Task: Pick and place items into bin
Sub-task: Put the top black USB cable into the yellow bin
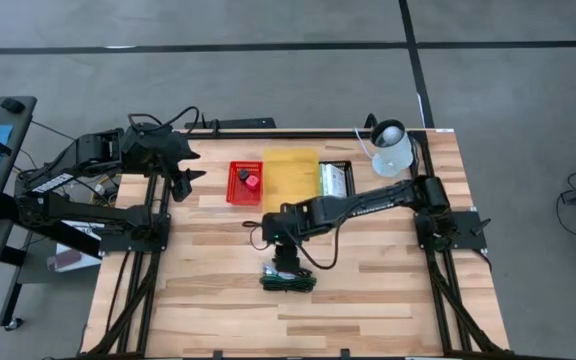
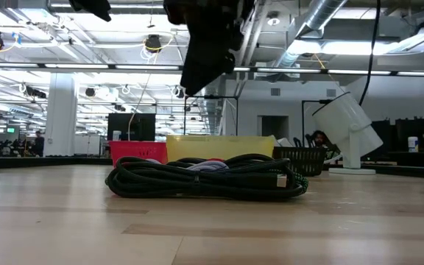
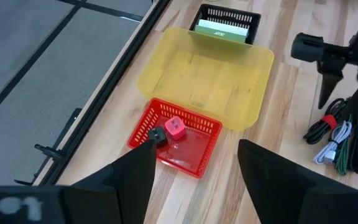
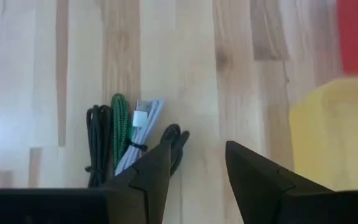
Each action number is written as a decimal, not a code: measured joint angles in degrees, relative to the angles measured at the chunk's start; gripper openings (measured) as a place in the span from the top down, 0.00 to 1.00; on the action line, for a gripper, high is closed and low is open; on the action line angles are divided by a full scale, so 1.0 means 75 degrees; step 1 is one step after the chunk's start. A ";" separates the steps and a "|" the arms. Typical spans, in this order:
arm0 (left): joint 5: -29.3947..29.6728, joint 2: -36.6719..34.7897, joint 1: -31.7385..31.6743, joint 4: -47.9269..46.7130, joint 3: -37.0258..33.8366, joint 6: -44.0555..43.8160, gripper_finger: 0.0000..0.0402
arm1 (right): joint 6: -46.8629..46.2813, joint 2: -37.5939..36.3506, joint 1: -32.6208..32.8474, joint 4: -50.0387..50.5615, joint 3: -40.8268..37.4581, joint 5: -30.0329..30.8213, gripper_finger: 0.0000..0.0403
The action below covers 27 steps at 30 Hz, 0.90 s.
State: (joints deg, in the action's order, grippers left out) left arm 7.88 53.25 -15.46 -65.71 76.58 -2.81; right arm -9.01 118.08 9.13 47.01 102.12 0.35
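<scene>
Right end effector (image 1: 287, 262) partly closed, above cords (image 1: 288, 282), no legible labels

Even overhead light, soft shadows, one blurred wrist view

Ceiling lamps (image 2: 152, 44) in the room behind light the wooden table (image 1: 368, 310) brightly and evenly from above; shadows under the arms are faint and short. The cords (image 2: 208, 178) cast a thin dark shadow at table height, and the table's near edge there is soft. The right wrist view is blurred throughout, its yellow bin (image 4: 334, 134) smeared. The left wrist view is crisp, with mild glare on the yellow bin's floor.
</scene>
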 joint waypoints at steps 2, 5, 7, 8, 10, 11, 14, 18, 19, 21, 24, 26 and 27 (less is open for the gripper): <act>0.0003 0.0001 0.0002 0.0000 0.0000 0.0000 0.45 | -0.0464 0.0001 -0.0024 0.0042 -0.0041 0.0004 0.63; 0.0003 0.0003 0.0000 -0.0002 0.0000 0.0000 0.45 | -0.1057 0.0016 -0.0089 0.0236 -0.0041 0.0022 0.62; 0.0000 0.0003 0.0003 0.0000 0.0003 0.0000 0.45 | -0.1280 0.0043 -0.0099 0.0427 -0.0043 0.0019 0.61; 0.0003 0.0000 0.0003 0.0000 0.0003 0.0000 0.45 | -0.1391 0.0047 -0.0099 0.0495 -0.0046 0.0019 0.61; 0.0002 0.0003 0.0001 0.0000 0.0000 0.0000 0.45 | -0.1522 0.0043 -0.0065 0.0467 -0.0083 0.0005 0.61; 0.0000 0.0003 0.0002 0.0000 0.0000 0.0000 0.45 | -0.1592 0.0038 -0.0034 0.0373 -0.0171 0.0002 0.60; 0.0000 0.0003 0.0003 0.0000 0.0000 0.0000 0.45 | -0.1850 0.0053 0.0048 0.0400 -0.0471 0.0002 0.60; 0.0000 0.0003 0.0003 0.0000 0.0000 0.0000 0.45 | -0.2003 0.0050 0.0198 0.0125 -0.0831 0.0022 0.61; 0.0003 0.0003 0.0000 -0.0002 0.0000 0.0000 0.45 | -0.2003 0.0050 0.0237 0.0017 -0.0947 0.0007 0.61; 0.0000 0.0002 0.0000 0.0000 0.0000 0.0000 0.45 | -0.2005 0.0055 0.0303 -0.0169 -0.1067 0.0001 0.61; 0.0000 0.0003 0.0000 0.0000 0.0000 0.0000 0.45 | -0.2006 0.0050 0.0381 -0.0430 -0.1177 -0.0001 0.61; 0.0000 0.0003 0.0000 0.0000 0.0000 0.0000 0.45 | -0.2006 0.0050 0.0428 -0.0505 -0.1278 -0.0001 0.61; 0.0000 0.0001 0.0001 -0.0001 0.0001 0.0000 0.45 | -0.2006 0.0050 0.0452 -0.0628 -0.1337 -0.0003 0.61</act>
State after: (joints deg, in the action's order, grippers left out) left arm 7.88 53.27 -15.45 -65.72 76.59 -2.81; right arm -24.05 118.45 12.51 42.31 92.09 0.32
